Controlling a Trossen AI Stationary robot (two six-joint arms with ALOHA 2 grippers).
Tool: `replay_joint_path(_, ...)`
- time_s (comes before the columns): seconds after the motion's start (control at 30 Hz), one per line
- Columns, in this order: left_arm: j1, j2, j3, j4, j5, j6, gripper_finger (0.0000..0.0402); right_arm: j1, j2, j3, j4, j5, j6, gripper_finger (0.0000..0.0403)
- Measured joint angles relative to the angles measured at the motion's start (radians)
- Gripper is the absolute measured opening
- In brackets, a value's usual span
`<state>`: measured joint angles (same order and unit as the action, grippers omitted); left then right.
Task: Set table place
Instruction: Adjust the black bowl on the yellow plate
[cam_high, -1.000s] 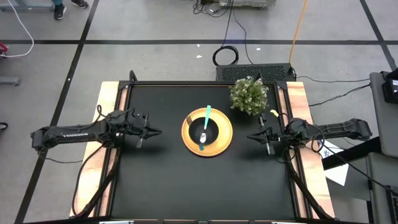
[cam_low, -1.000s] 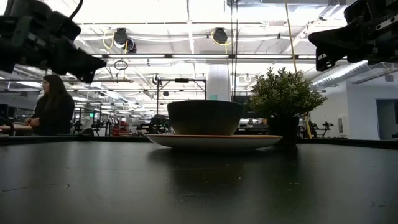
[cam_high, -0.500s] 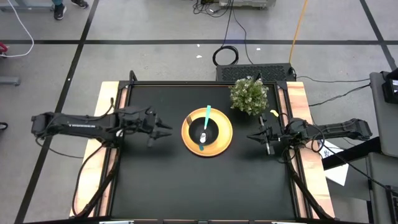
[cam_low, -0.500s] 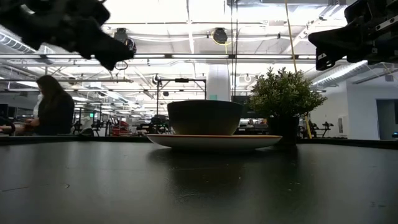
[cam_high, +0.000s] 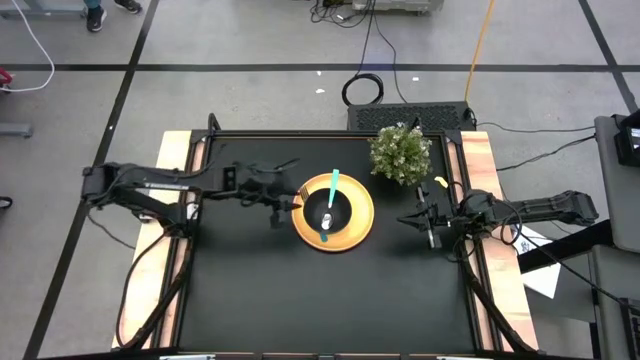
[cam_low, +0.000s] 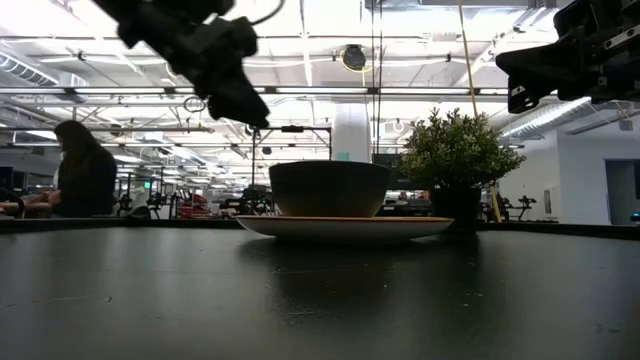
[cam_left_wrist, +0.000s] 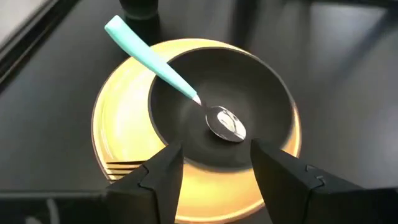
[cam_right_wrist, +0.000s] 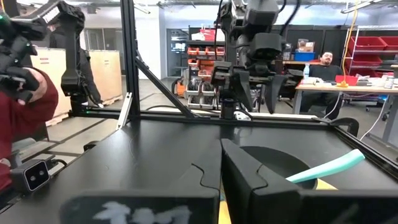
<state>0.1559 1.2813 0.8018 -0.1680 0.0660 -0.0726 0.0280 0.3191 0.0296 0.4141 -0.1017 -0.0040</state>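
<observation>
Left gripper (cam_left_wrist: 214, 163), fingers spread and empty, hovers above the plate's (cam_high: 355, 226) near rim, likely lining up on the bowl (cam_left_wrist: 261, 93). Bowl sits stacked on the plate at mid-table (cam_high: 250, 290); spoon (cam_left_wrist: 186, 93) rests inside, fork (cam_left_wrist: 121, 167) beneath. Right gripper (cam_high: 418, 219) waits beside, fingers seemingly closed on nothing.

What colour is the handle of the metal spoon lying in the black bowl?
Teal, a light blue-green; the spoon handle shows best in the left wrist view.

Yellow plate (cam_high: 333, 213) sits mid-table (cam_high: 330, 290), black bowl (cam_high: 328, 210) upon it. Teal-handled spoon (cam_left_wrist: 171, 80) rests in bowl; fork tines (cam_left_wrist: 123, 168) visible on plate rim.
</observation>
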Motion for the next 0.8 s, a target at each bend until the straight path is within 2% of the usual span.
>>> replay_joint_path(0.17,0.009,0.127,0.13,-0.12,0.005,0.011,0.019,0.0,0.0,0.0,0.0,0.0,0.03,0.0)
replay_joint_path(0.3,0.008,0.206,0.234,-0.215,-0.039,0.015,0.0196,0.0,0.0,0.0,0.0,0.0,0.045,0.0)
replay_joint_path(0.6,0.008,0.391,0.49,-0.459,-0.064,0.019,0.0198,0.0,0.0,0.0,0.0,0.0,0.045,0.0)
replay_joint_path(0.8,0.02,0.478,0.576,-0.511,-0.069,0.044,0.0198,0.0,0.0,0.0,-0.001,0.0,0.045,0.0)
